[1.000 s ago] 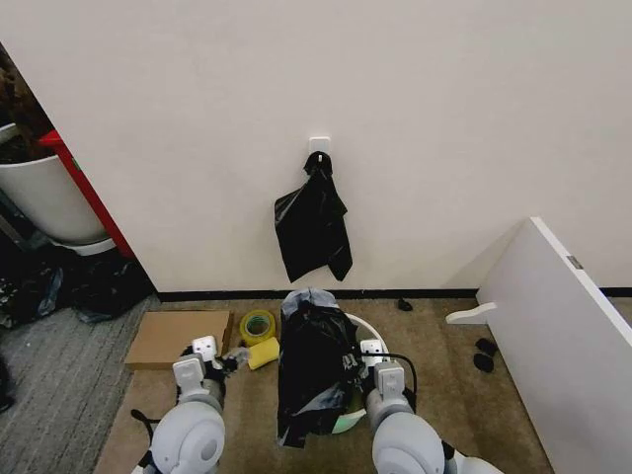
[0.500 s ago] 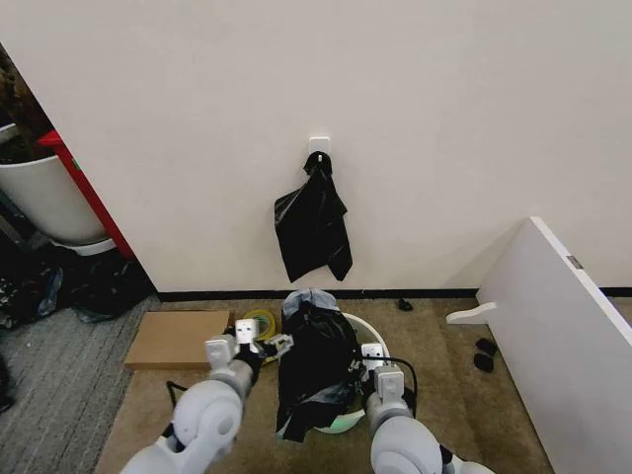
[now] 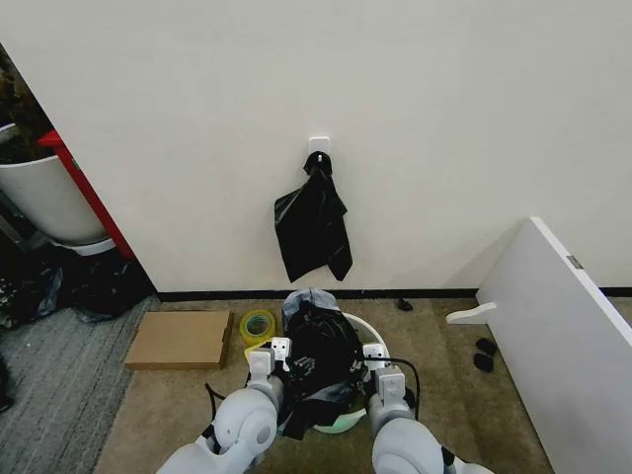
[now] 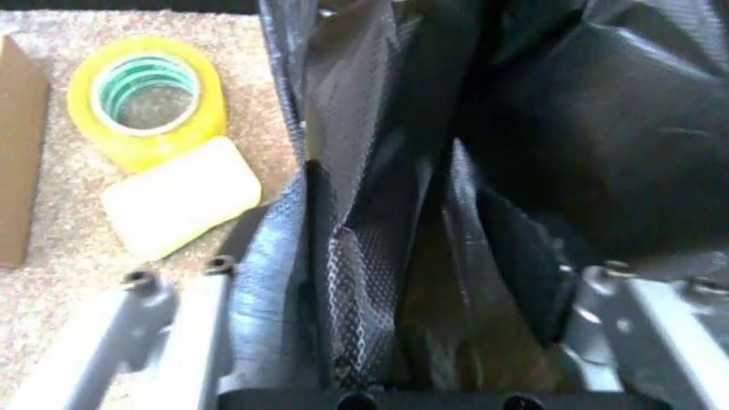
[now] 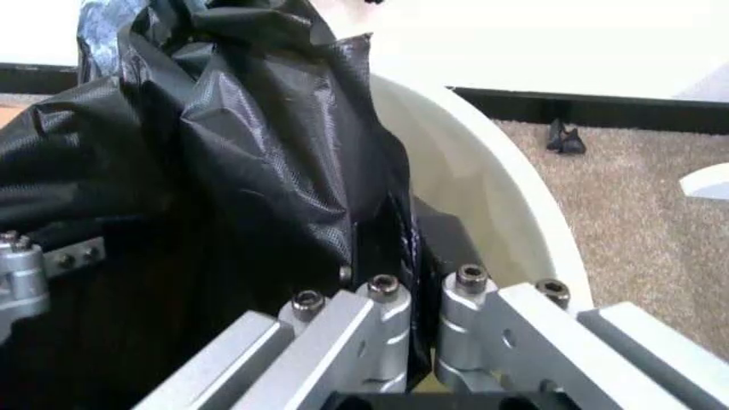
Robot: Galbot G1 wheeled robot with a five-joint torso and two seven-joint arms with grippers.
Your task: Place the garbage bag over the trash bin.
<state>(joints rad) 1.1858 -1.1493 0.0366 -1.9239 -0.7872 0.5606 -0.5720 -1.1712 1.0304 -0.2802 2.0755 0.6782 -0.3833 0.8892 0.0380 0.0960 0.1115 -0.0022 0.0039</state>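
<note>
Both arms reach fwd & down w/ wrists at opposite sides of the trash bin (image 3: pixel 370 331), which stands on the carpet near the wall. The garbage bag (image 3: pixel 318 367) is heaped in & over the bin's mouth, crumpled, part draping down the near side.

Left gripper (image 4: pixel 387 333) is at the bag's left edge, jaws about half open, bag folds lying between the fingers (image 4: pixel 171 325).

Right gripper (image 5: pixel 416 299) is at the bin's right rim, jaws pressed nearly together, pinching a fold of bag.

A tape roll (image 4: pixel 146 96) & yellow sponge (image 4: pixel 183 198) lie on the carpet just left of the bin.
</note>
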